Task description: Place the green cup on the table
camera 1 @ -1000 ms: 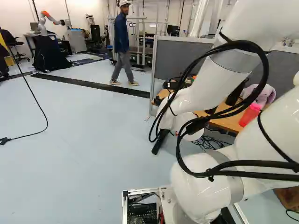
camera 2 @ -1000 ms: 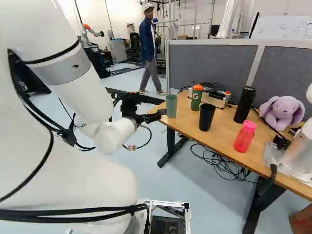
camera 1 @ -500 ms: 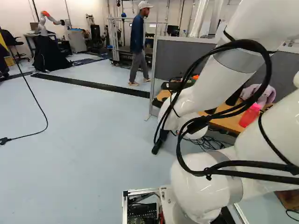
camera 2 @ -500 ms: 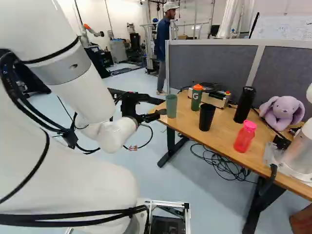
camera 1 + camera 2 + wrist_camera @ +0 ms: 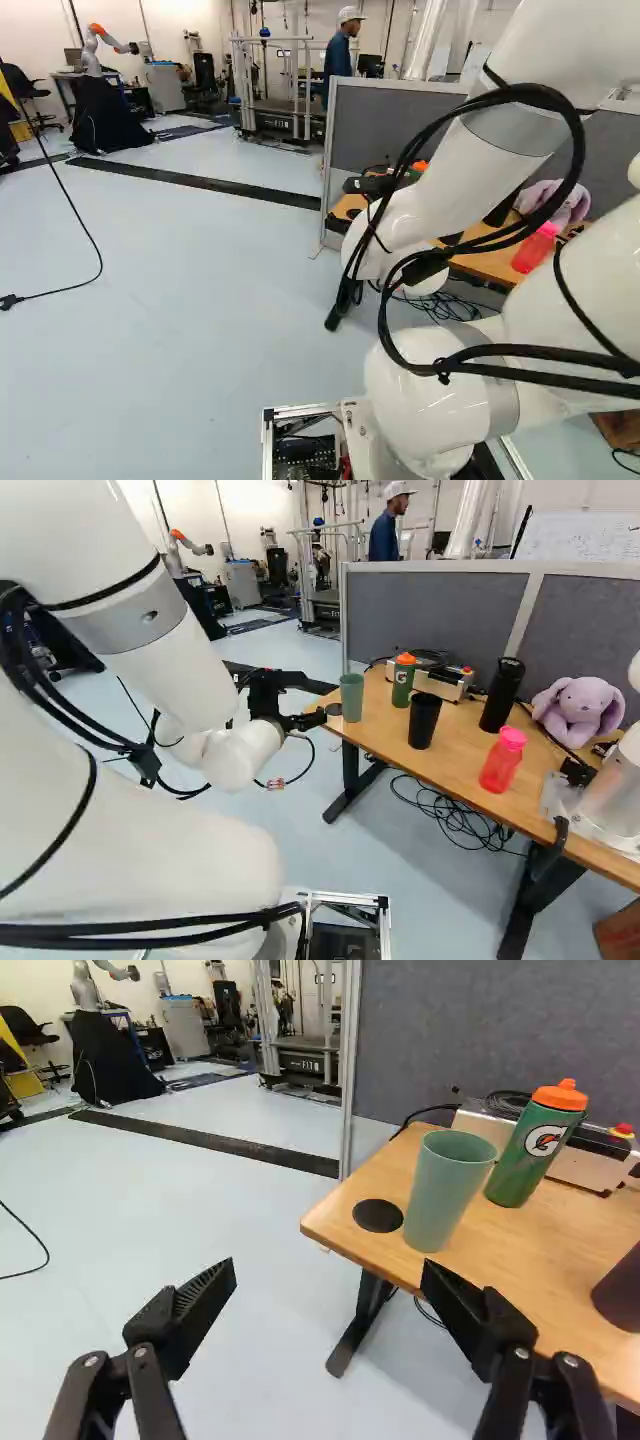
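A pale, smooth floor (image 5: 250,1220) runs up to a light wooden table (image 5: 500,1250) with a fabric-covered grey partition (image 5: 430,610) behind it. Near the table's corner, just beside a flat black disc (image 5: 378,1215) in the top, a tall matte green cup (image 5: 447,1190) that widens towards its rim stands upright. The black two-fingered gripper (image 5: 328,1273) has its fingers spread well apart with nothing between them, and the cup is ahead of it, off towards one finger. By its look the cup is thin-walled plastic, light and a little springy; if empty, it would tip at a nudge, and a hard squeeze might bow the wall. The taper could let it slip down through a loose hold, so I'd take it by opposite sides around mid-height, level, with modest pressure. It already stands on the table, the grasp is still to come, and the next move should simply be a clear approach. The wood looks flat and firm, but the edge is near, and a sideways brush could send the cup over it or into the green bottle with an orange cap (image 5: 535,1155) close by.
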Motion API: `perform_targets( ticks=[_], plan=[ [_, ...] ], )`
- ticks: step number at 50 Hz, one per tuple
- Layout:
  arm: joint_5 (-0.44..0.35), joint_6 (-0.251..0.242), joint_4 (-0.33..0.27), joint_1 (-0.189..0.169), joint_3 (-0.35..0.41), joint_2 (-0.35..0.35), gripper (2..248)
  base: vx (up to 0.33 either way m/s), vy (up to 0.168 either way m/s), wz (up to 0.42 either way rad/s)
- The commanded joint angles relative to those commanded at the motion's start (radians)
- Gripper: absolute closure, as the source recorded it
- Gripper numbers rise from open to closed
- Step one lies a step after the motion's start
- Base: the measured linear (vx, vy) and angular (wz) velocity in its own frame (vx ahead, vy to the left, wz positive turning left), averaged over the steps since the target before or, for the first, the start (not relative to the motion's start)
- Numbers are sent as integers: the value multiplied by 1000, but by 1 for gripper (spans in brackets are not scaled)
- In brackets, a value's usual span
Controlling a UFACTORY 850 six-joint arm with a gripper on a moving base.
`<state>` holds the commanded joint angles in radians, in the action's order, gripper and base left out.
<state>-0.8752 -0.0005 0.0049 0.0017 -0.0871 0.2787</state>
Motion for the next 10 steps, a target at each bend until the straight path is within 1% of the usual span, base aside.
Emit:
perform_targets(
  ticks=[10],
  plan=[
    [3,1,-5,-2,0,1,3,0,0,0]
  ],
)
